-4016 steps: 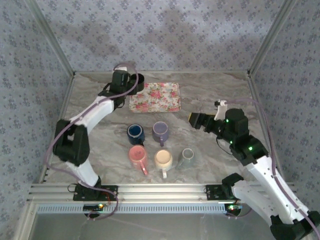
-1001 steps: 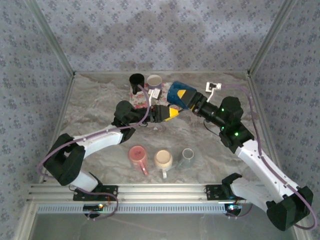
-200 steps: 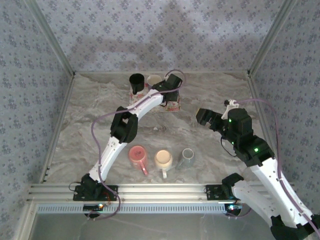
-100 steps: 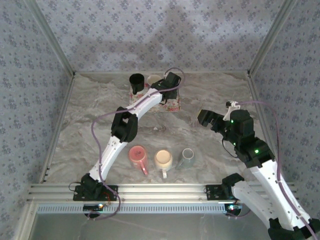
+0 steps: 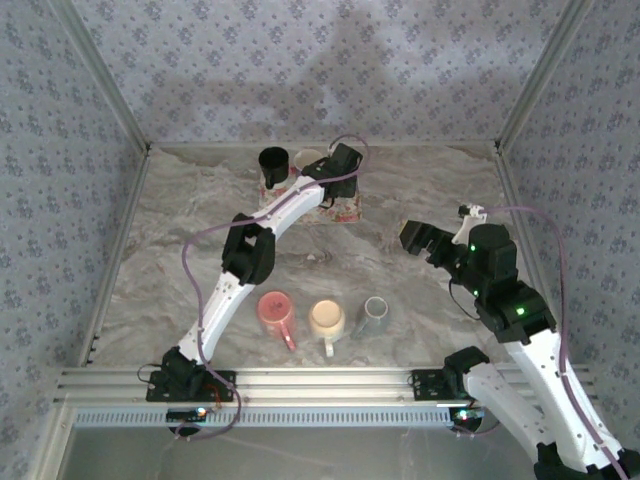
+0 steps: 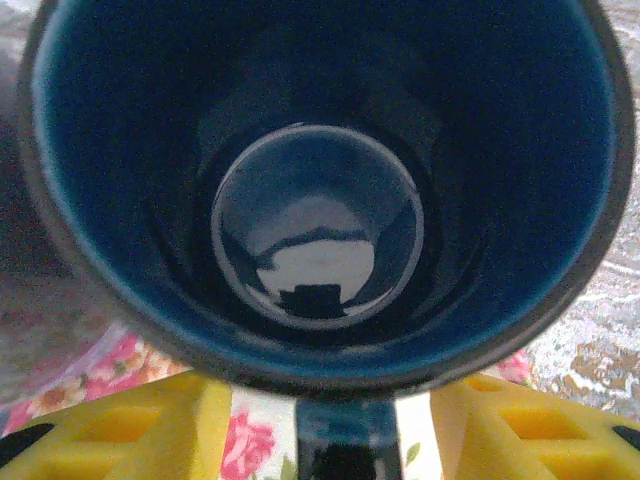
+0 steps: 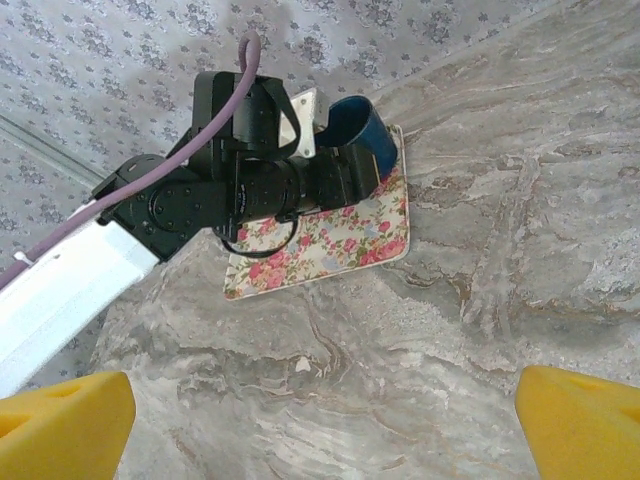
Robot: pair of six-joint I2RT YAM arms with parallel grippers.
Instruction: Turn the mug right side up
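Note:
A dark blue mug stands upright on the floral tray, mouth up, and I look straight down into it in the left wrist view. Its handle sits between the yellow fingers of my left gripper, with tray showing in the gap on each side; the jaws are open and not touching it. The right wrist view shows the mug beside the left gripper at the tray's far edge. My right gripper hovers over bare table at the right, open, nothing between its fingers.
A black mug and a purple mug stand at the tray's back left. A pink mug, a cream mug and a grey mug line up near the front. Patterned walls close in three sides.
The left gripper's jaws are opening again off the mug's handle after the arm moved down to the tray. The right arm has drawn back slightly to the right.

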